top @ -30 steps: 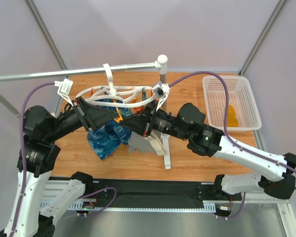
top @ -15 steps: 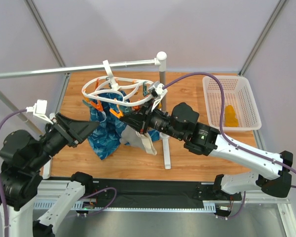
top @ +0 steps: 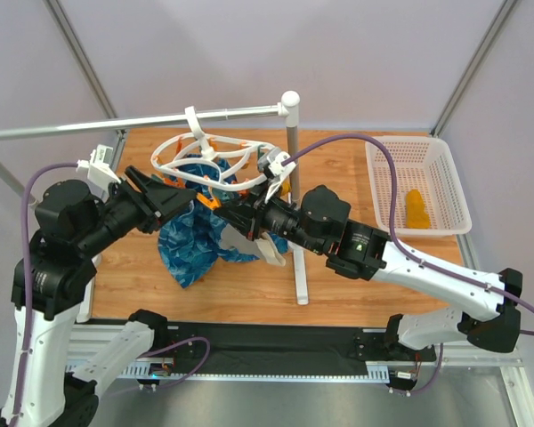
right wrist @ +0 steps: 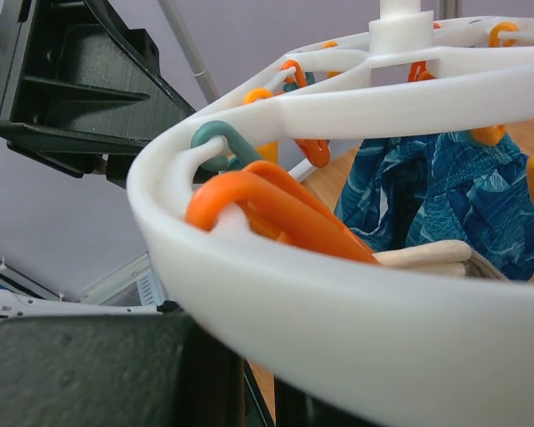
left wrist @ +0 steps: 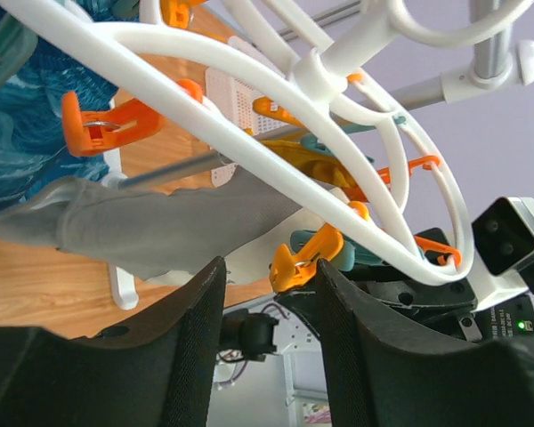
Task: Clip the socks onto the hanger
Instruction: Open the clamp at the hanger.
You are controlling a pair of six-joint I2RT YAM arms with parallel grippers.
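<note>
One mustard-yellow fabric sock lies in the white plastic basket at the far right of the wooden table. It is well apart from the white plastic oval hanger with orange clips, which hangs by its hook from the long grey metal rail. We find the left gripper released and empty, just left of the hanger. The right gripper sits at the ring's near right rim; it is clenched shut. A blue wave-patterned cloth hangs below the ring.
</note>
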